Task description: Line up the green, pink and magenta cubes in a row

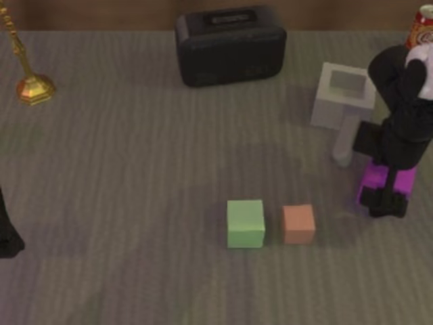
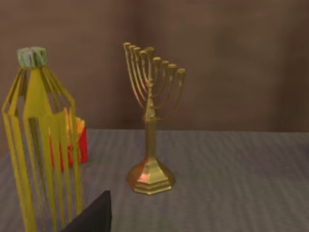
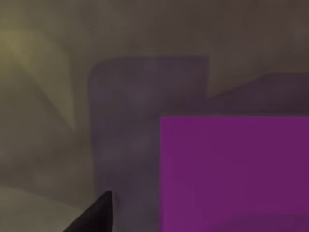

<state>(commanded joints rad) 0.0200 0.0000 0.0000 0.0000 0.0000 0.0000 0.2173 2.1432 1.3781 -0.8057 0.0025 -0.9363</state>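
Green and pink already look settled: the green cube point(image 1: 245, 223) sits on the table point(image 1: 122, 203) with the pink cube point(image 1: 298, 224) just beside it on its right, a narrow gap between, their front edges about level. What is left, by my reading, is the magenta cube point(image 1: 388, 181), which lies well to the right of the pink cube and a little farther back, so the row lacks its third member. My right gripper point(image 1: 385, 198) is down over that magenta cube, its dark fingers straddling it; whether they are pinching it or only standing around it I cannot tell, and I cannot tell if the block is on the cloth or lifted. From the right wrist camera the magenta face point(image 3: 234, 174) shows flat, matte and sharp-edged. All three cubes look like plain solid blocks with crisp corners, the pink one smallest. The table surface reads as a grey, finely ribbed fabric. My left arm point(image 1: 8, 233) is parked far left of the green cube.
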